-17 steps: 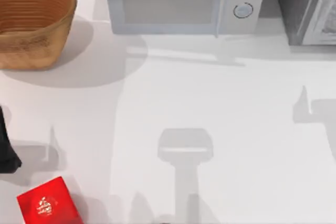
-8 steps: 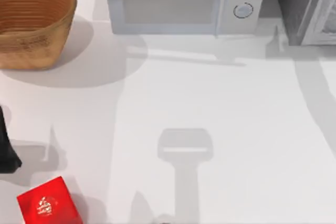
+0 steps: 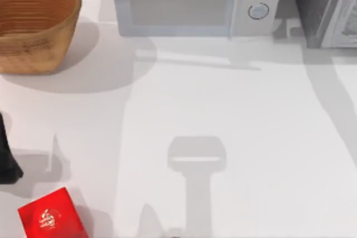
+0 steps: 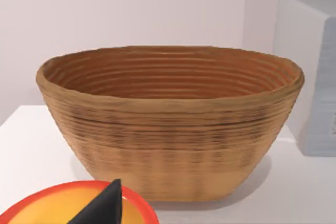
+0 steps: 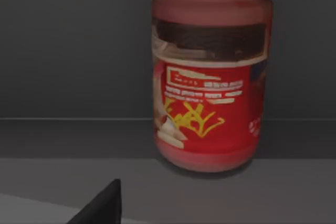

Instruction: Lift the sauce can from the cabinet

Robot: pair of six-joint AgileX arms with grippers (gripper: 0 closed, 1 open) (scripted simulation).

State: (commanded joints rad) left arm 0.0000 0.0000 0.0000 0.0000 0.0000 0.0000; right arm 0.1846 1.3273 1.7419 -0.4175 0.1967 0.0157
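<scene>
Shadows on the desk point(image 3: 234, 104) have shifted since the frame 1.0 s earlier: the small upright shadow that lay at the right edge of the top view now falls against the foot of the cabinet point(image 3: 321, 4), beside the microwave point(image 3: 195, 1), with a broad band of shade trailing down the right side.

Right wrist view: the sauce can point(image 5: 212, 77) stands upright on the dark grey floor of the cabinet point(image 5: 68, 45), close before the camera. It has a red rim at the top, a dark band beneath it and a red label with yellow and white markings. A dark wedge at the lower edge is 1 finger of the right gripper point(image 5: 102, 208); it is apart from the can, and how far the gripper is spread cannot be told.

Left wrist view: the wicker basket point(image 4: 173, 124) stands on the desk point(image 4: 31, 145) with the microwave point(image 4: 310, 72) just beside it. A round red-rimmed yellow object point(image 4: 63, 208) lies at the lower edge, and 1 dark finger of the left gripper point(image 4: 105, 208) shows over it; its opening cannot be told either.

Top view: the left arm point(image 3: 6, 157) is at the left edge, the basket point(image 3: 36, 23) at the far left corner, and a red square box point(image 3: 51, 215) with a white logo at the near left.
</scene>
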